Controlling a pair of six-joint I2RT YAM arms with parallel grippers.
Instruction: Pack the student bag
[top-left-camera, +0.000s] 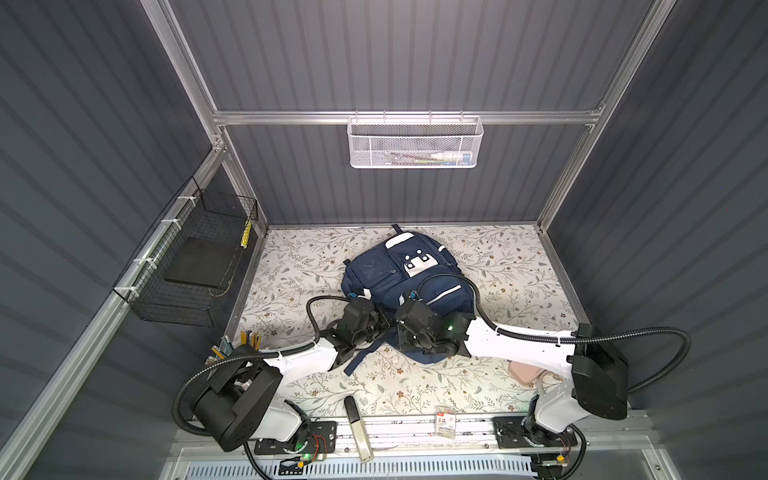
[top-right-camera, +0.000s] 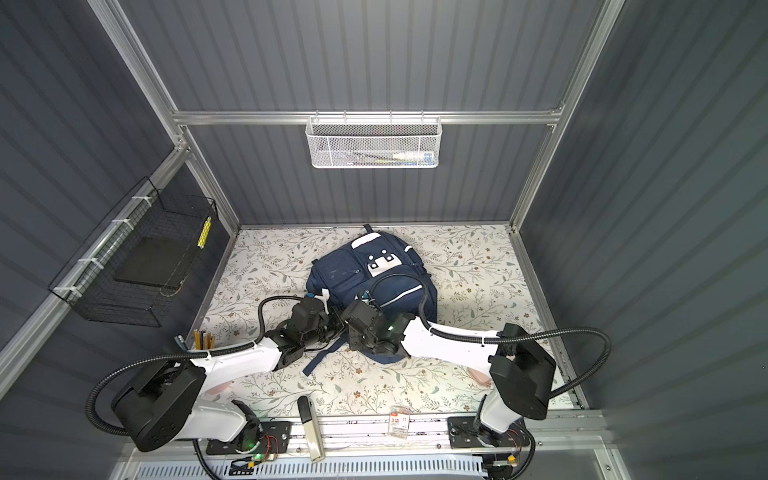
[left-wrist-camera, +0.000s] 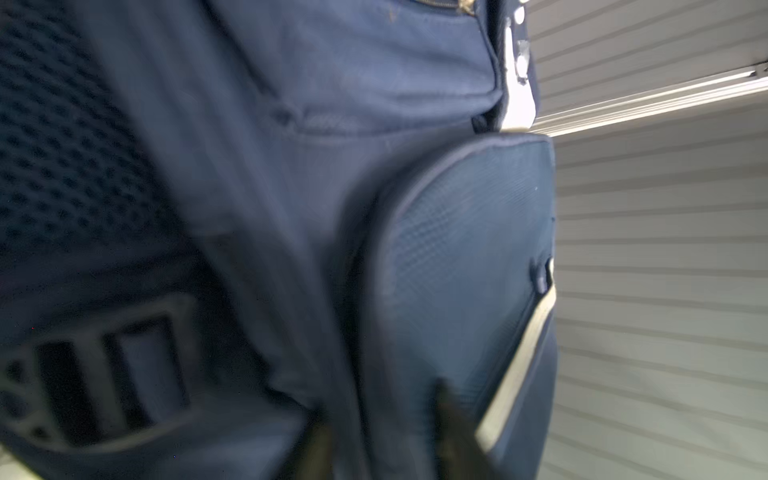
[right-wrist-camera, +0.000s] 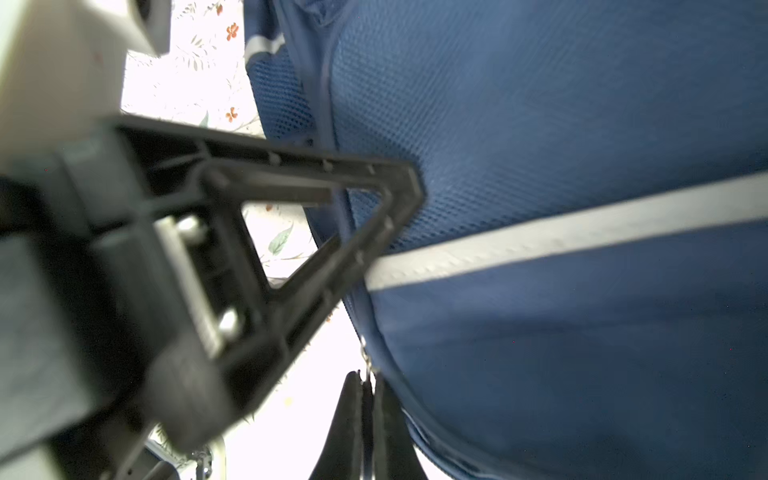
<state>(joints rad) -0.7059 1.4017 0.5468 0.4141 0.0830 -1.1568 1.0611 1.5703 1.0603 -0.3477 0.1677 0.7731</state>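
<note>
Navy-blue student bag (top-left-camera: 376, 276) before me, white stripes, white dotted patch, lying front up, middle of the bench (top-left-camera: 291, 257), nearer far edge.

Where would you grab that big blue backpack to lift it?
Probably the carry loop at the far end of the student bag, coming down from above. The bag lies flat, front up, too broad and soft for narrow jaws, while the loop sticks out as a thin strap.
</note>
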